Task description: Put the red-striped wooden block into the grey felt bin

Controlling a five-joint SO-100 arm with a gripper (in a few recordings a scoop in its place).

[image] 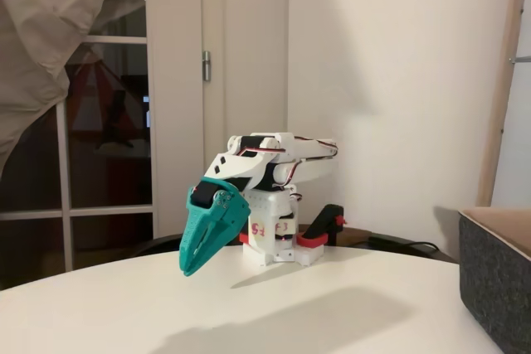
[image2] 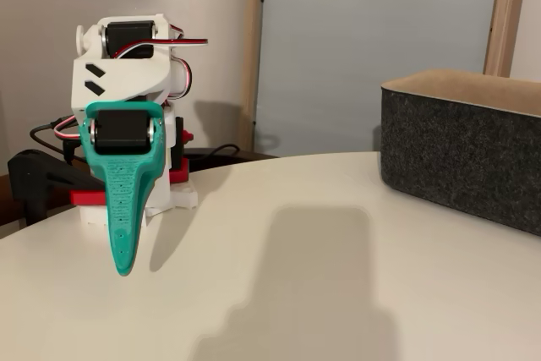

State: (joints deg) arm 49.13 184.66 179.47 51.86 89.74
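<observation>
One white arm sits folded at the far edge of the round white table (image: pixel 332 312), its single teal gripper (image: pixel 192 264) pointing down left of centre in a fixed view, tip just above the tabletop. The fingers look pressed together with nothing between them, though the angle is poor. One grey bin (image2: pixel 461 154) stands at the right edge in both fixed views.
</observation>
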